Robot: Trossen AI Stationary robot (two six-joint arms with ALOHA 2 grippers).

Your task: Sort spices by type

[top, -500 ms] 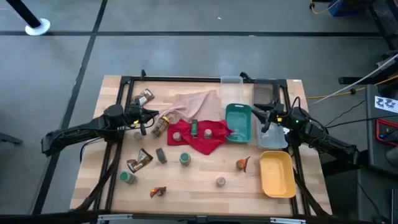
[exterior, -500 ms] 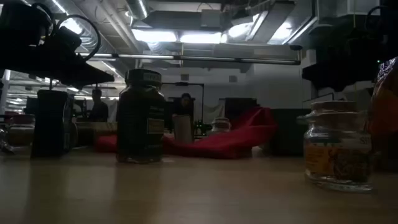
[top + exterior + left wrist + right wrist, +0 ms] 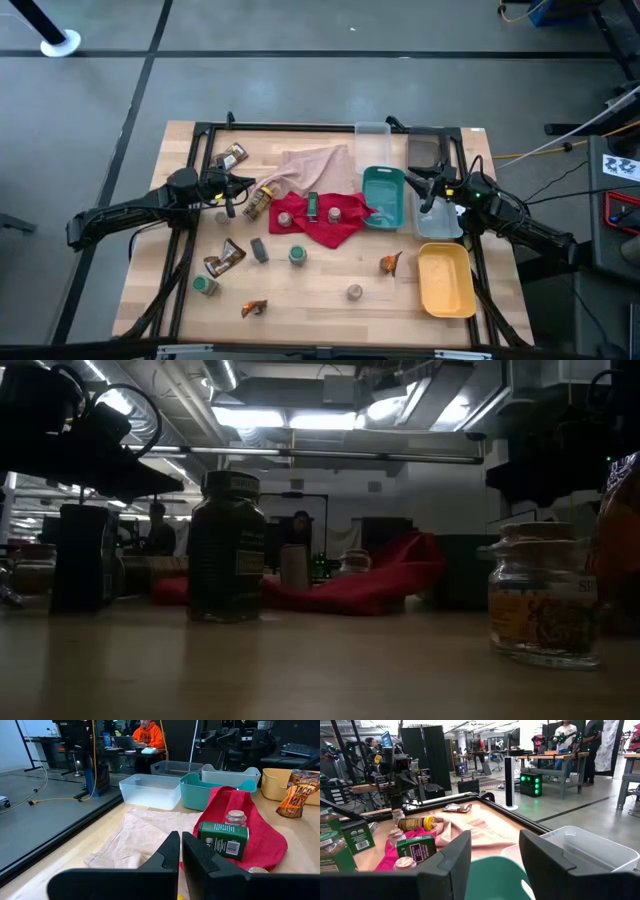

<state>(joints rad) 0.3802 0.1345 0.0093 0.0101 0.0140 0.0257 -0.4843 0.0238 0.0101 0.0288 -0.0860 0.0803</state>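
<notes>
Spices lie scattered. A yellow-capped bottle [image 3: 258,203] rests on its side on the beige cloth's [image 3: 312,165] edge. A green tin [image 3: 312,207] and two small jars [image 3: 335,212] sit on the red cloth [image 3: 320,222]. Crinkly sachets [image 3: 232,157] and more jars [image 3: 297,256] are on bare wood. My left gripper [image 3: 233,192] is shut and hangs just left of the bottle, holding nothing. My right gripper [image 3: 430,192] is open over the gap between the teal tray [image 3: 384,195] and the clear tray [image 3: 440,218]. Its fingers [image 3: 452,865] have nothing between them.
A yellow tray [image 3: 445,280] stands at the near right. A second clear tray [image 3: 372,130] and a dark one [image 3: 428,150] stand at the far edge. A black frame [image 3: 190,240] rims the table. People sit in the room beyond [image 3: 150,731].
</notes>
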